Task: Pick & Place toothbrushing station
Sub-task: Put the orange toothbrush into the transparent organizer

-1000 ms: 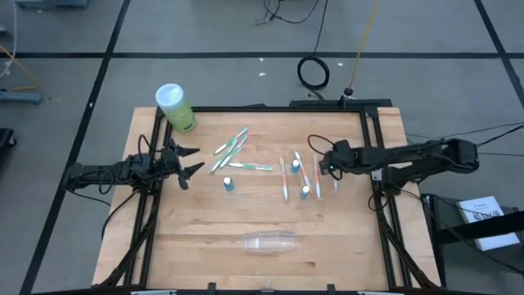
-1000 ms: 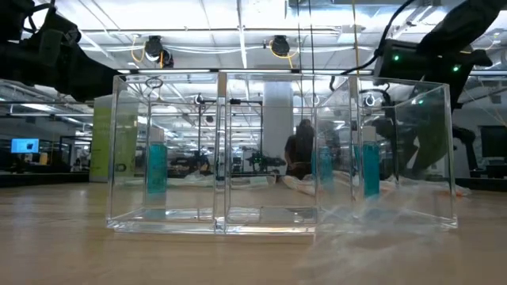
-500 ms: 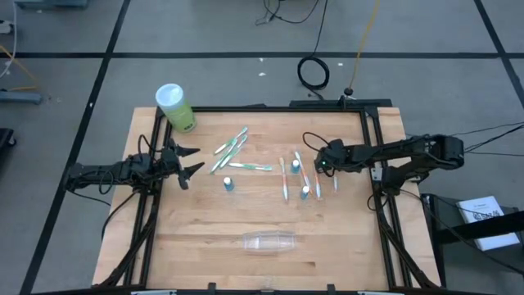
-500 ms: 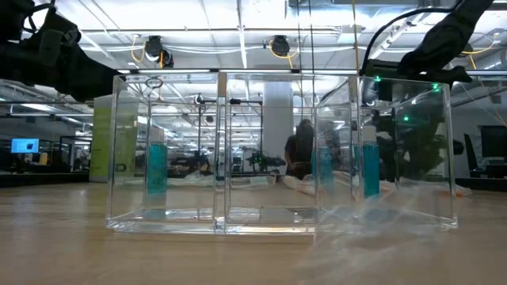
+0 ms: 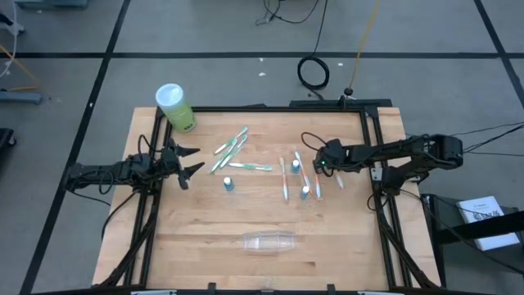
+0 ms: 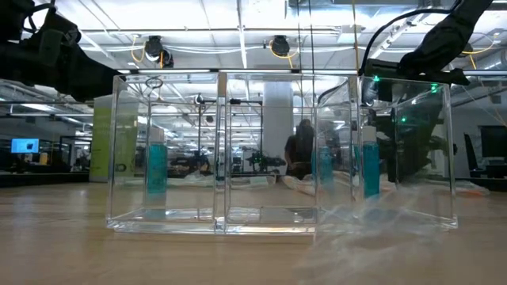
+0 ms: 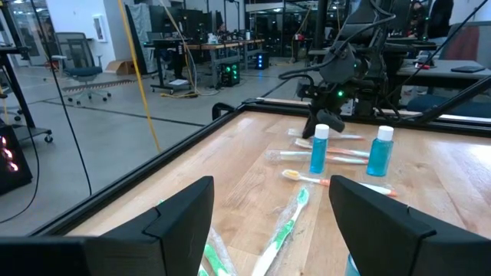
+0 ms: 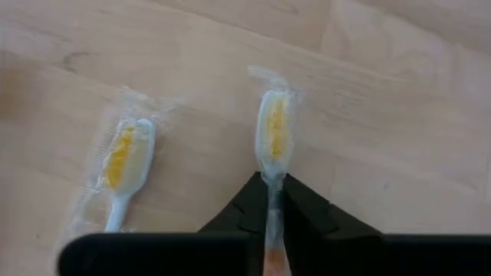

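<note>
Several pink-white toothbrushes (image 5: 296,172) lie flat on the wood right of centre, and green-white ones (image 5: 232,149) lie at the far left of centre. Three blue white-capped tubes (image 5: 228,183) (image 5: 304,192) stand upright. A clear box stands near the front edge. My right gripper (image 5: 320,167) slants down from the table's right and is shut on one wrapped pink-white toothbrush (image 8: 274,138); a second one (image 8: 123,165) lies beside it. My left gripper (image 5: 191,162) waits open at the left edge, level, touching nothing. My right gripper pinches the toothbrush's neck (image 8: 271,192), just behind the head, between its two fingertips. The fingers slant down from above and from the table's right. The wrapped head (image 8: 275,130) sticks out beyond the fingertips and lies on the wood.
A green canister with a white lid (image 5: 174,106) stands at the far left corner. In the low view a clear walled box with compartments (image 6: 226,150) stands close before the camera. Black rails (image 5: 372,156) frame the table's sides. Bare wood lies between the tubes and the box.
My right gripper has sunk toward the pink-white toothbrushes and shifted a little toward the table's left, and its fingers have shut on one of them. The toothbrush still lies on the wood.
</note>
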